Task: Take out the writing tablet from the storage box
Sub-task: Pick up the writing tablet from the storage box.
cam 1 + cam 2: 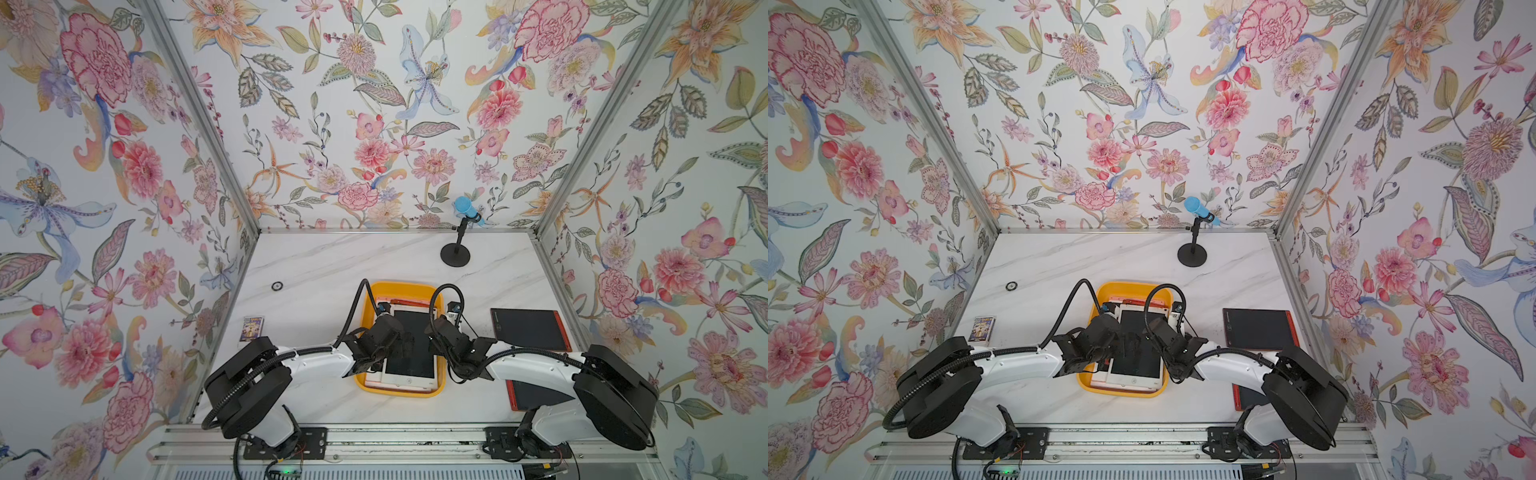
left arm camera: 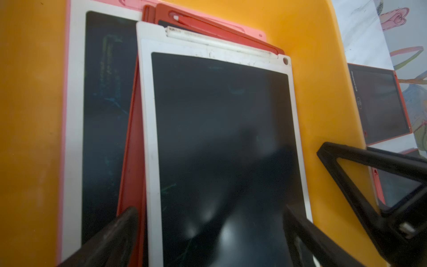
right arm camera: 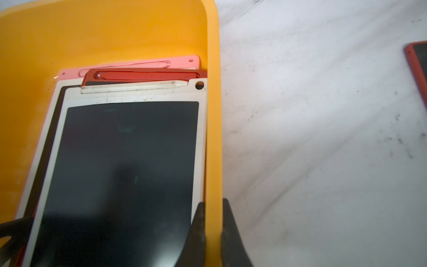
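The storage box [image 1: 399,392] [image 1: 1121,392] is a yellow-orange tray in the middle of the table. It holds a stack of tablets. On top lies a white-framed writing tablet [image 2: 219,138] [image 3: 129,161] [image 1: 411,361] with a dark screen and a white stylus. A red one [image 2: 131,161] and a pink-and-white one [image 2: 76,115] lie under it. My left gripper [image 2: 209,209] hangs open over the top tablet, one finger outside its left edge, the other over its screen. My right gripper [image 3: 213,202] is shut on the box's right wall [image 3: 213,115].
Two red-framed tablets [image 1: 528,328] [image 1: 536,395] lie on the table right of the box, the nearer one partly under my right arm. A blue microphone on a black stand [image 1: 457,249] is at the back. A small ring [image 1: 277,286] and a card pack [image 1: 252,327] lie left.
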`<action>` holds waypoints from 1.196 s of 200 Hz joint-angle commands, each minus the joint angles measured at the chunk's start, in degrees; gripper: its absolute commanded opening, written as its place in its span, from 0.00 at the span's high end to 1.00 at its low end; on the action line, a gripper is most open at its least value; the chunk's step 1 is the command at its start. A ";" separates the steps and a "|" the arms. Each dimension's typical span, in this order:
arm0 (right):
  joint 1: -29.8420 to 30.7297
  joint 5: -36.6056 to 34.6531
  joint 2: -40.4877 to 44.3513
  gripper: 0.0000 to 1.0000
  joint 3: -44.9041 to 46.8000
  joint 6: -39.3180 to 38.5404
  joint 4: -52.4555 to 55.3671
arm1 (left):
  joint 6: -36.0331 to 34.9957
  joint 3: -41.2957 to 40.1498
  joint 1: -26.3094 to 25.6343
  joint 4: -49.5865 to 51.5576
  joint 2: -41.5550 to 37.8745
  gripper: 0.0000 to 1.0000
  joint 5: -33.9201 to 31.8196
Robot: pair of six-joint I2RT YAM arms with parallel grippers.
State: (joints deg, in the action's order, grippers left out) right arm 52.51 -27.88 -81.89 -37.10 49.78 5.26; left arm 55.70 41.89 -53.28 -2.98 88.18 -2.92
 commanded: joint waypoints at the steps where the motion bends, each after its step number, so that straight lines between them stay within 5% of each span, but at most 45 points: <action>1: 0.64 1.99 -1.98 0.92 -0.17 1.75 2.16 | -2.24 2.58 -0.34 4.55 -1.70 0.01 -4.55; 239: 1.42 2.04 -2.66 0.93 -0.65 2.04 2.48 | -1.45 2.49 2.26 -7.27 5.20 0.01 6.64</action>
State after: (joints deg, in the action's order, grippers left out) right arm 52.88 -28.14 -82.15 -37.23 50.37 5.23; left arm 54.41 43.40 -51.20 -7.25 92.29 -0.32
